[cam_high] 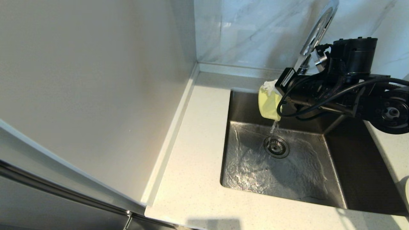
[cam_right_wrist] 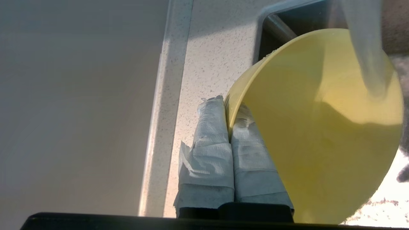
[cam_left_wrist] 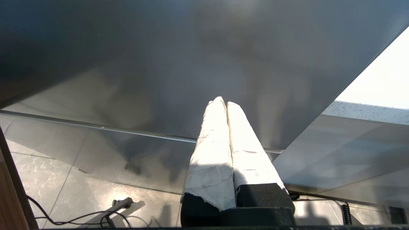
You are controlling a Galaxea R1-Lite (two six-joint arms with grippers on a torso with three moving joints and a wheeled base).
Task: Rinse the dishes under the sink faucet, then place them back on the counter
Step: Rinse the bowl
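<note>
Above the steel basin (cam_high: 335, 179) in the counter (cam_high: 191, 172), the right end effector (cam_right_wrist: 229, 118) pinches the tilted yellow bowl (cam_high: 268, 103) by its rim beneath the faucet (cam_high: 316, 30); water spills toward the drain (cam_high: 276, 147). Left end effector (cam_left_wrist: 222, 103) sits pressed together, away from the basin

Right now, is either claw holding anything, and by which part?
The right claw pinches the small pale yellow round bowl by its rim, under the running water. The left claw is shut and holds nothing.
</note>
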